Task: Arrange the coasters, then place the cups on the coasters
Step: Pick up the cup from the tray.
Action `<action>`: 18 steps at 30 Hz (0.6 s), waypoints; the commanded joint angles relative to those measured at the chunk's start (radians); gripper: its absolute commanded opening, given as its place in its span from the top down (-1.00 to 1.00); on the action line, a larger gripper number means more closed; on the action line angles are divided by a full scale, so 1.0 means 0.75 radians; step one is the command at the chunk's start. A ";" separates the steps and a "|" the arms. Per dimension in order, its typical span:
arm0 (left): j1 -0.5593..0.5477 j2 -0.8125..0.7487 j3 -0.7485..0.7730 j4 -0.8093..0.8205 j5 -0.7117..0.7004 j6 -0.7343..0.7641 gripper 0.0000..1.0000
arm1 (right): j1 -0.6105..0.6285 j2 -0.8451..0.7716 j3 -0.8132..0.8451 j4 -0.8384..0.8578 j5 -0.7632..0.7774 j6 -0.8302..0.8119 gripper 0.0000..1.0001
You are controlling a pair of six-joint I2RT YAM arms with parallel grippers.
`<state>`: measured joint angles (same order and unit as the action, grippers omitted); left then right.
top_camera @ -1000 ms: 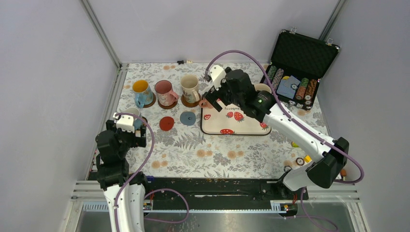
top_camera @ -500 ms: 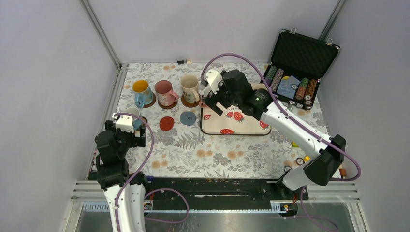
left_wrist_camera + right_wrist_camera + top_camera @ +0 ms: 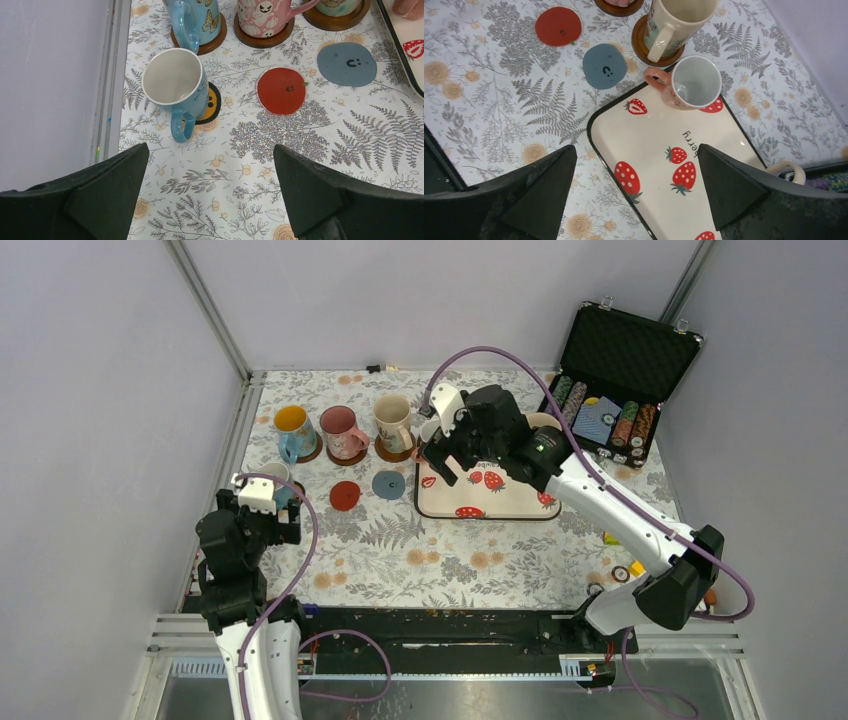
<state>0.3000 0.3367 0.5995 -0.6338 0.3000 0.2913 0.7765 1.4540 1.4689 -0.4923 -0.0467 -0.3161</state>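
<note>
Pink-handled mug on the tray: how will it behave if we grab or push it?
The mug looks like glazed ceramic: probably rigid, slippery, breakable. It is empty, so likely light. Standing upright at the tray corner, it might tip over the rim if pushed.

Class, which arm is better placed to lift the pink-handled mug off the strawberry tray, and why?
Right. The right gripper hangs open over the pink-handled mug on the tray; the left gripper is across the table.

This is looking like a robotics lab cell: grey panels (image 3: pixel 100 390) and aluminium posts (image 3: pixel 208 308) are walling in a cloth-covered table (image 3: pixel 420 550), and two cabled arms (image 3: pixel 615 508) are sitting bolted to a rail (image 3: pixel 440 625) at its near edge.
</note>
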 commanded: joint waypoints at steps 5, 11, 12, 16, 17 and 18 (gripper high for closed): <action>0.011 0.010 -0.003 0.075 0.009 0.005 -0.97 | -0.003 -0.009 0.040 0.001 -0.101 0.102 -0.97; 0.011 0.010 -0.003 0.074 0.004 0.005 -0.97 | -0.004 0.010 0.040 0.023 -0.103 0.109 -0.97; 0.011 0.013 -0.002 0.072 0.017 0.007 -0.97 | -0.003 0.014 0.042 0.024 -0.100 0.113 -0.96; 0.011 0.014 0.000 0.071 -0.014 0.002 -0.98 | -0.003 0.028 0.048 0.024 -0.118 0.116 -0.96; 0.011 0.010 -0.002 0.072 -0.003 0.004 -0.97 | -0.002 0.030 0.053 0.024 -0.115 0.117 -0.96; 0.011 0.011 -0.004 0.075 0.014 0.008 -0.97 | -0.002 0.031 0.056 0.023 -0.112 0.120 -0.95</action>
<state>0.3016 0.3424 0.5991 -0.6338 0.2981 0.2913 0.7765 1.4662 1.4693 -0.4889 -0.1043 -0.2443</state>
